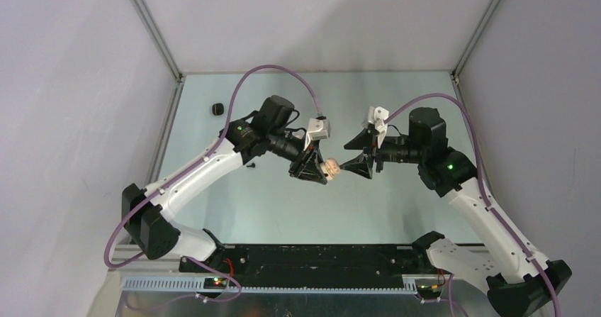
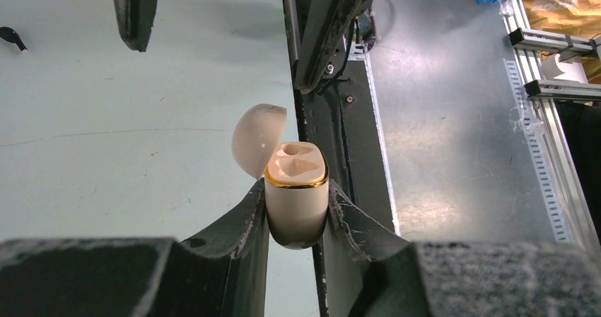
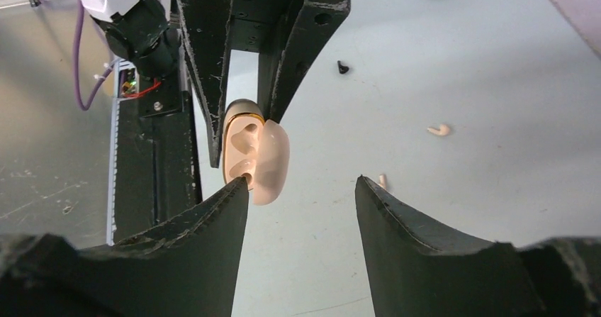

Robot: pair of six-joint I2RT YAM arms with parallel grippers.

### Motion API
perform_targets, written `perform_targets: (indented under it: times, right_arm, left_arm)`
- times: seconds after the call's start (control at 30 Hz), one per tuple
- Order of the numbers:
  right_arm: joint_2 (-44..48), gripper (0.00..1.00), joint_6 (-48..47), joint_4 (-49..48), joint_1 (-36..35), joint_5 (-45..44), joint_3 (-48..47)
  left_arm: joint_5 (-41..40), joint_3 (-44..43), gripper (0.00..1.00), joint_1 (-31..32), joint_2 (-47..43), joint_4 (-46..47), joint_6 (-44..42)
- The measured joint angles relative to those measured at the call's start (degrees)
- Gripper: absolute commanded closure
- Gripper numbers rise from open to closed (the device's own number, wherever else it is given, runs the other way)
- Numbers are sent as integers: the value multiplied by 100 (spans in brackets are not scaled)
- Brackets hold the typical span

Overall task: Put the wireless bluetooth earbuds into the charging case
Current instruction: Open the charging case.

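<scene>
On the table [image 3: 496,83], loose earbuds [image 3: 439,129]

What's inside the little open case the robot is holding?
Two earbud-shaped hollows show inside the case, which the left gripper clamps with its lid flipped open. Both hollows look empty, with no earbud in them. How deep they go is hidden from view.

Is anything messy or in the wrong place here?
Yes. The charging case, lid open in the left gripper, has both slots empty. Two white earbuds and a black earbud lie loose and scattered on the table, not in any case.
</scene>
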State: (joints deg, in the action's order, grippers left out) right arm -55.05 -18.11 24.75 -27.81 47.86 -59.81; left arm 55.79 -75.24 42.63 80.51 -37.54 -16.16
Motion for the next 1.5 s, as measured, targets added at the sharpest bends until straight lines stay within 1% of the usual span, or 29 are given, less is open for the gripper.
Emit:
perform_targets:
  times: [0.2,0.43,0.8,1.17,1.5]
  right_arm:
    - [35,34,9,-22,-33,-101,0]
    - [-81,32,52,-68,-404,-160,0]
    - [-271,30,155,-184,-407,-798,0]
    - [-254,28,149,-260,-404,-817,0]
    - [-254,27,127,-101,-382,-487,-258]
  left_arm:
    - [-2,0,100,0,-94,-9,-39]
    - [-2,0,100,0,-114,-9,-39]
    - [35,0,100,0,-116,-13,-42]
    - [37,0,100,0,-157,-33,-83]
    - [39,0,100,0,-188,-122,-133]
